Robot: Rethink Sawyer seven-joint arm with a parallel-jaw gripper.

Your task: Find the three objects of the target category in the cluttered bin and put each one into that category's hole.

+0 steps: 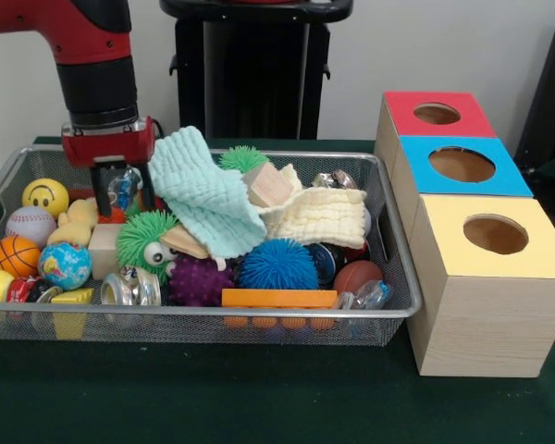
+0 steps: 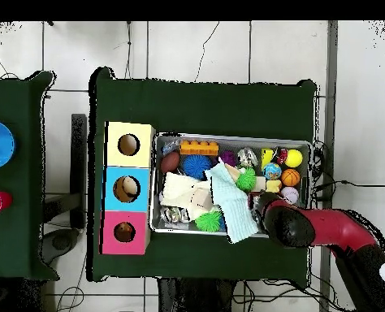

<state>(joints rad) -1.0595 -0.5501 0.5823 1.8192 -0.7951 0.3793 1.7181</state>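
Observation:
The wire-mesh bin (image 1: 388,310) sits on the green table, full of toys; it also shows in the overhead view (image 2: 313,166). My gripper (image 1: 122,191) is low in the bin's back left corner. It is open, with black fingers (image 1: 98,190) either side of a clear shiny packet (image 1: 125,185). A pale yellow duck (image 1: 77,220) lies just left of and below it. A bit of orange (image 1: 114,215) shows under the gripper; no stripes are visible. The red-topped box's hole (image 1: 437,113) (image 2: 124,232) is at the far right. In the overhead view the arm (image 2: 309,227) hides part of the gripper.
A mint cloth (image 1: 203,190) and a cream cloth (image 1: 319,215) are draped over the middle. A green spiky ball with eyes (image 1: 148,242), a blue spiky ball (image 1: 277,264), sports balls (image 1: 30,225) and an orange brick (image 1: 277,298) fill the bin. Blue-topped (image 1: 461,165) and yellow-topped (image 1: 495,234) boxes stand nearer.

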